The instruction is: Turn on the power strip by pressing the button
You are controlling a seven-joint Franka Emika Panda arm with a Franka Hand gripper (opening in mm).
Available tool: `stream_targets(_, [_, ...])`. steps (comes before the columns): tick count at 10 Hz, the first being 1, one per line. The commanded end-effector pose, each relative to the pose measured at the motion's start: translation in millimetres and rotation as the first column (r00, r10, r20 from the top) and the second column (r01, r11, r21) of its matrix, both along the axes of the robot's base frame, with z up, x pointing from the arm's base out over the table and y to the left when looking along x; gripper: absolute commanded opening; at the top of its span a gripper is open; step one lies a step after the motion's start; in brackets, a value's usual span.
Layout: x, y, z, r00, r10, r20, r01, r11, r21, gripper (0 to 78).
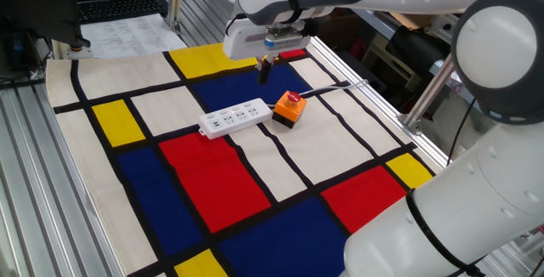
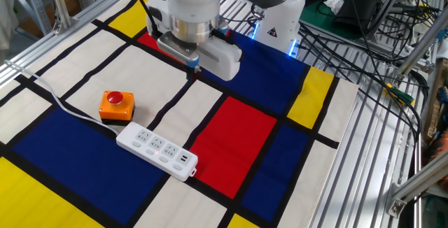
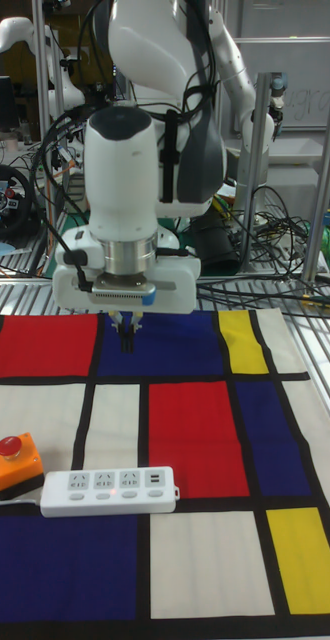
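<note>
My gripper [image 3: 128, 338] hangs above the counter [image 2: 63, 74], touching nothing, and its dark fingertips sit so close together in every view that I cannot tell whether a gap is left between them. In the tall fixed view the power strip [image 3: 109, 492] lies flat on the patterned cloth [image 3: 195, 420] at about 6 o'clock from my gripper, well apart from it. The orange box [image 3: 13, 464] with its red button sits just beside the strip's end at 9 o'clock.
</note>
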State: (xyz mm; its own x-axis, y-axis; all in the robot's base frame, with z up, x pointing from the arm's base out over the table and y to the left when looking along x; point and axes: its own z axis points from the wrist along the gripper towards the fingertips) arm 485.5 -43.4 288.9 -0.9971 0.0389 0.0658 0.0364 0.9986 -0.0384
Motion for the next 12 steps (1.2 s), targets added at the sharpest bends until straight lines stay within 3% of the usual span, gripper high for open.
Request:
stream_targets(1, [2.2,1.0,-7.4,1.000,0.001,0.017,-0.001,1.000,0.001,0.0])
stream_targets(12, [5.2,-1.7,-1.6,1.000,-0.003,0.023,0.003,1.000,0.003,0.0])
